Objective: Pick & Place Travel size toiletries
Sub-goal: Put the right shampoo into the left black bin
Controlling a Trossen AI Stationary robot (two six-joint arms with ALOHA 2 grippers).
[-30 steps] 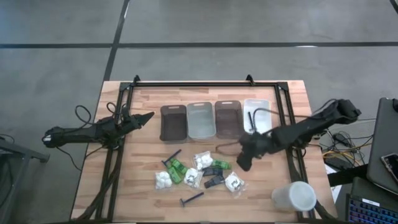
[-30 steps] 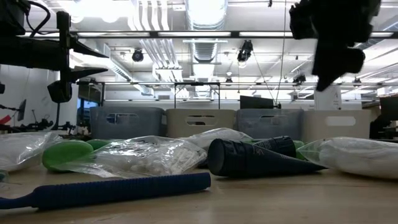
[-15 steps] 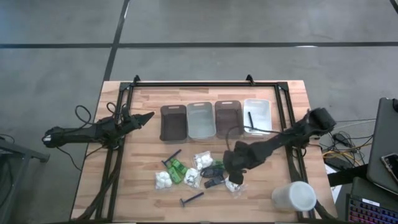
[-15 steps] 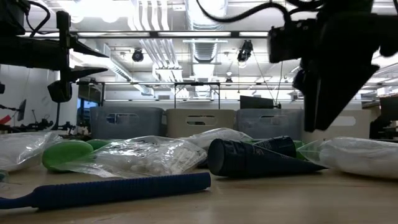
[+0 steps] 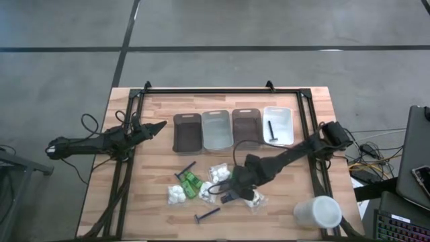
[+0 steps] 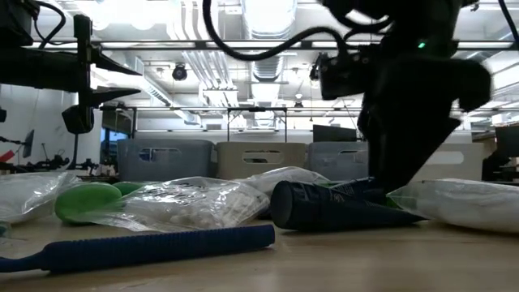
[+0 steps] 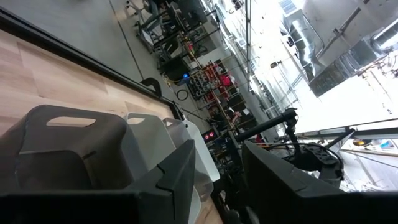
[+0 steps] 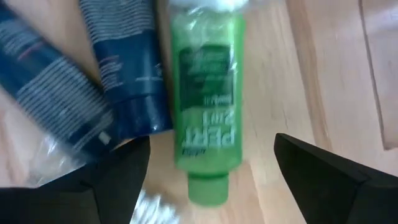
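My right gripper (image 5: 236, 183) hangs low over the pile of toiletries at the table's middle, open. In the right wrist view it (image 8: 211, 140) straddles a bright green bottle (image 8: 205, 93), a finger on each side and apart from it. Two dark blue tubes (image 8: 130, 81) lie beside that bottle. More green bottles (image 5: 191, 181), clear packets of white puffs (image 5: 177, 194) and blue razor sticks (image 5: 207, 215) lie flat on the wood. One dark razor (image 5: 271, 129) lies in the white bin (image 5: 285, 115). My left gripper (image 5: 158, 126) waits open, raised by the table's left side.
Four bins stand in a row at the far side: dark (image 5: 187, 132), clear (image 5: 217, 129), brown (image 5: 246, 128) and white. A large white cup (image 5: 318, 212) lies near the right front corner. A black frame (image 5: 222, 91) borders the table. Bare wood shows at the near left.
My right gripper has swung from near the white bin toward the table's left and near edge, coming down over the pile until it straddles the green bottle. The toiletries lie where they were.
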